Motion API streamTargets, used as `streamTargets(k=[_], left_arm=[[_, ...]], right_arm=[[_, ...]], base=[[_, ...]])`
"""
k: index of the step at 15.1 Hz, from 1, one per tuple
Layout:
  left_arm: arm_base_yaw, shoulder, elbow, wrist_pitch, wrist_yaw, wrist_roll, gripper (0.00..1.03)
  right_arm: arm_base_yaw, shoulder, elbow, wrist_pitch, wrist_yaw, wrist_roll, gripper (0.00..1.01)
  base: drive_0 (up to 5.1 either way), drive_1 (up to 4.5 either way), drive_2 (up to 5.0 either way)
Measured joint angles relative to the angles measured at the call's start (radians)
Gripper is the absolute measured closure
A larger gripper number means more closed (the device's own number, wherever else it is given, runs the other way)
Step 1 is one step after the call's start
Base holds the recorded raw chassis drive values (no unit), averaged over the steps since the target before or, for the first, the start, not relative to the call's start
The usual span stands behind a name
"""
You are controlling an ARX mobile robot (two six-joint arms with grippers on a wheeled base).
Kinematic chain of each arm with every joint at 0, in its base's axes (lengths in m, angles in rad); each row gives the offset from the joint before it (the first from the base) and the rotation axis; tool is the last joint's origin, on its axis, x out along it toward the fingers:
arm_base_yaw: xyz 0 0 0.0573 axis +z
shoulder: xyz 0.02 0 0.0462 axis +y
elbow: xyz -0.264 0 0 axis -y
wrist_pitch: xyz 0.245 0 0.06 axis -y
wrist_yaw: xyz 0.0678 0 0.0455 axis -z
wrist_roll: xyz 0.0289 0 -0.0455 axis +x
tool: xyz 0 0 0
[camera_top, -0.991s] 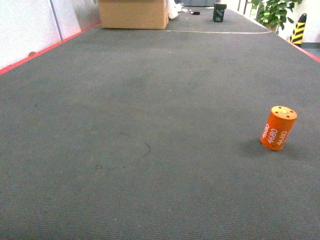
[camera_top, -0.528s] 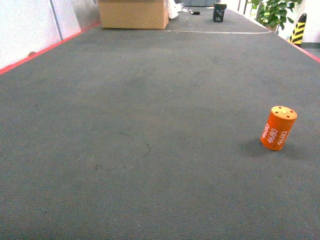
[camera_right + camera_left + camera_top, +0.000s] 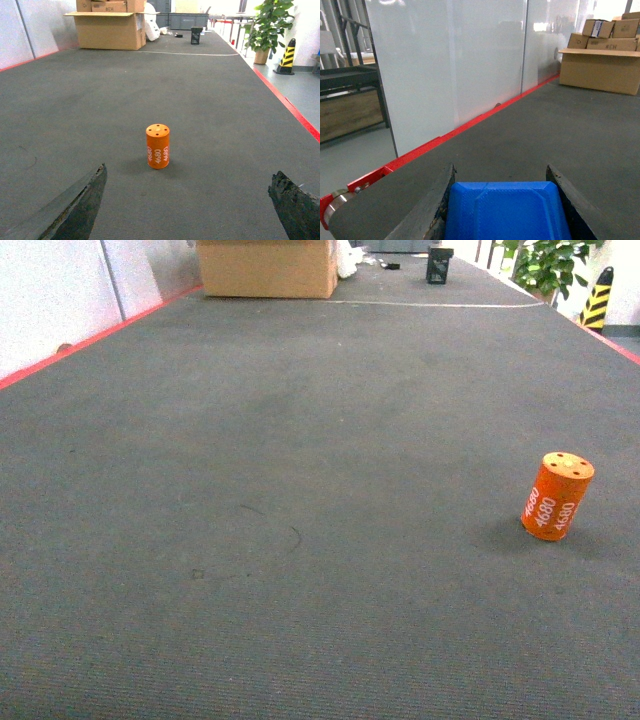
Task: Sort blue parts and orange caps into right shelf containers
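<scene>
One blue part [image 3: 507, 210], textured faceted plastic, clamped between left end effector [image 3: 501, 200] fingers | grey ribbed carpet floor [image 3: 300, 440], cardboard box [image 3: 266, 267] at far end | orange cap [image 3: 557, 495], smooth cylinder printed "4680", upright on carpet at right | right end effector [image 3: 190, 210] spread wide, holding nothing, near the cap.

head view: no real change since my earlier frames. the orange cap [image 3: 557, 496] sits at the same spot on the surface [image 3: 300, 440], and the far cardboard box [image 3: 266, 267] is unshifted.
</scene>
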Motion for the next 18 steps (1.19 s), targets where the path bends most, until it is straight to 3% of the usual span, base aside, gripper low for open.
streamTargets(k=[4,5,7,8,10,12,14,17,18], left_arm=[[0.000,0.000,0.000,0.000,0.000,0.000,0.62],[0.002,-0.046,0.028,-0.225,0.039,-0.093,0.62],[0.004,-0.059,0.058,-0.361,0.046,-0.247,0.62],[0.009,-0.050,0.058,-0.368,0.050,-0.287,0.62],[0.034,-0.043,0.062,-0.372,0.049,-0.312,0.62],[0.077,-0.001,0.059,-0.290,0.039,-0.268,0.62],[0.126,-0.003,0.053,-0.311,0.037,-0.263,0.62],[0.156,-0.002,0.034,-0.185,0.012,-0.163,0.62],[0.161,-0.002,0.034,-0.189,0.003,-0.148,0.62]], right_arm=[[0.000,0.000,0.000,0.000,0.000,0.000,0.03],[0.000,0.000,0.000,0.000,0.000,0.000,0.03],[0.000,0.000,0.000,0.000,0.000,0.000,0.03],[0.000,0.000,0.000,-0.001,0.000,0.000,0.03],[0.000,0.000,0.000,0.000,0.000,0.000,0.03],[0.000,0.000,0.000,0.000,0.000,0.000,0.03],[0.000,0.000,0.000,0.000,0.000,0.000,0.03],[0.000,0.000,0.000,0.000,0.000,0.000,0.03],[0.000,0.000,0.000,0.000,0.000,0.000,0.03]], base=[[0.0,0.00,0.0],[0.0,0.00,0.0],[0.0,0.00,0.0],[0.0,0.00,0.0],[0.0,0.00,0.0],[0.0,0.00,0.0],[0.0,0.00,0.0],[0.0,0.00,0.0],[0.0,0.00,0.0]])
